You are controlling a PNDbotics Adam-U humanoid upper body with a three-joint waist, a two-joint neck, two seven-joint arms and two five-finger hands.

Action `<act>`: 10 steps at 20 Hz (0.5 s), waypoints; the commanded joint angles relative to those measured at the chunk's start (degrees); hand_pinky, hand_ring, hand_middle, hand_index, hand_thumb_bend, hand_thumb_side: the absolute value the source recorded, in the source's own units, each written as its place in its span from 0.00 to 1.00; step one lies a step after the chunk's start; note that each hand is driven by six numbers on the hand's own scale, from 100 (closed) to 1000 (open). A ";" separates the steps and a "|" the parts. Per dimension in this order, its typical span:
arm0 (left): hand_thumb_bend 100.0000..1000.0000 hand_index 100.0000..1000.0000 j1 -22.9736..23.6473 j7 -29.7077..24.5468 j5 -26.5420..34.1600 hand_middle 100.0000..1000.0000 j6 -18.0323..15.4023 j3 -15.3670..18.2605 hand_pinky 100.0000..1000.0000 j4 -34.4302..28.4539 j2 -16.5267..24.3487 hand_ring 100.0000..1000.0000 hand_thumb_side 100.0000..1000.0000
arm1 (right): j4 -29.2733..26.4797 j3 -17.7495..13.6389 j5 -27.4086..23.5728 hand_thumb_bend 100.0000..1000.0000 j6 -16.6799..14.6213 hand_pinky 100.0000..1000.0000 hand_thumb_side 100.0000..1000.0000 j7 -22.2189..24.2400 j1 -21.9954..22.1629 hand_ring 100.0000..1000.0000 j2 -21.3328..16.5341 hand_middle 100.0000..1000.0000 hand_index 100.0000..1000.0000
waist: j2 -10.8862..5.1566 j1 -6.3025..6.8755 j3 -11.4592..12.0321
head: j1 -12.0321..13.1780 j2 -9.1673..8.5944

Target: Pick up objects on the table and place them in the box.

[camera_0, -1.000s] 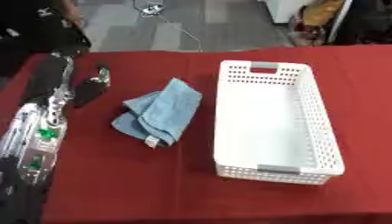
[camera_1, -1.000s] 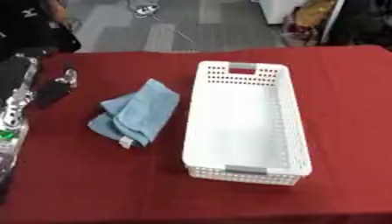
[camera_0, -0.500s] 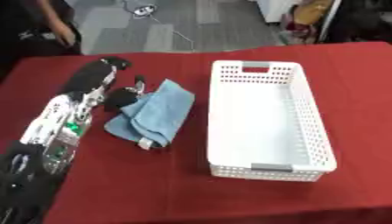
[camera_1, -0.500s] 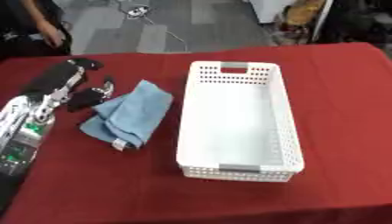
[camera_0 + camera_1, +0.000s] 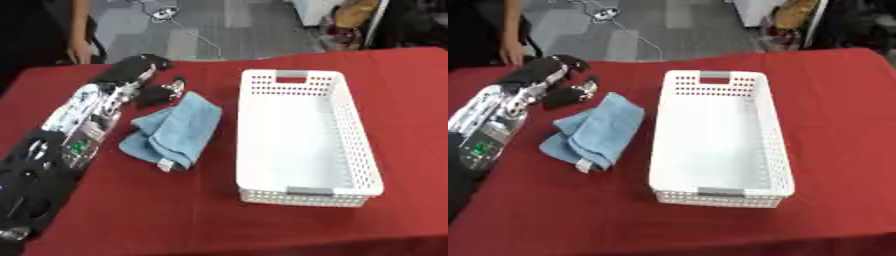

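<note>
The left hand [image 5: 150, 86] reaches in from the left over the red surface [image 5: 201, 215], its fingers relaxed and spread, holding nothing, just above the far corner of the blue cloth [image 5: 172, 130]. The cloth lies crumpled on the surface, just left of the white box [image 5: 302, 137]. The box stands lengthwise with nothing visible inside.

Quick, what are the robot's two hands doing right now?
Left hand: open, fingers spread just above the far end of the blue cloth, holding nothing.
Right hand: not in view.
</note>
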 commanded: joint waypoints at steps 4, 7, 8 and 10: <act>0.37 0.92 -4.56 -2.63 0.57 0.81 -1.35 -2.50 0.57 10.53 0.35 0.70 1.00 | -0.89 -0.09 -0.27 0.00 -0.03 0.82 1.00 0.31 -1.05 0.85 -1.06 0.82 0.94 | -0.62 -0.05 -0.26 | 0.86 -0.08; 0.40 0.92 -6.33 -3.21 -2.06 0.81 -2.39 -2.95 0.59 15.50 -0.94 0.71 1.00 | -0.89 -0.04 -0.30 0.00 0.00 0.82 1.00 0.40 -1.12 0.86 -0.97 0.82 0.94 | -0.58 -0.07 -0.33 | 0.99 -0.08; 0.40 0.92 -6.81 -3.24 -3.00 0.81 -2.72 -2.90 0.59 16.86 -1.44 0.71 1.00 | -0.89 -0.03 -0.32 0.00 0.00 0.82 1.00 0.43 -1.15 0.86 -0.93 0.82 0.94 | -0.57 -0.09 -0.36 | 1.04 -0.08; 0.42 0.92 -7.54 -3.12 -4.55 0.81 -3.39 -2.70 0.60 19.02 -2.31 0.72 1.00 | -0.89 -0.03 -0.35 0.00 0.02 0.82 1.00 0.44 -1.20 0.86 -0.86 0.82 0.94 | -0.56 -0.11 -0.38 | 1.13 -0.08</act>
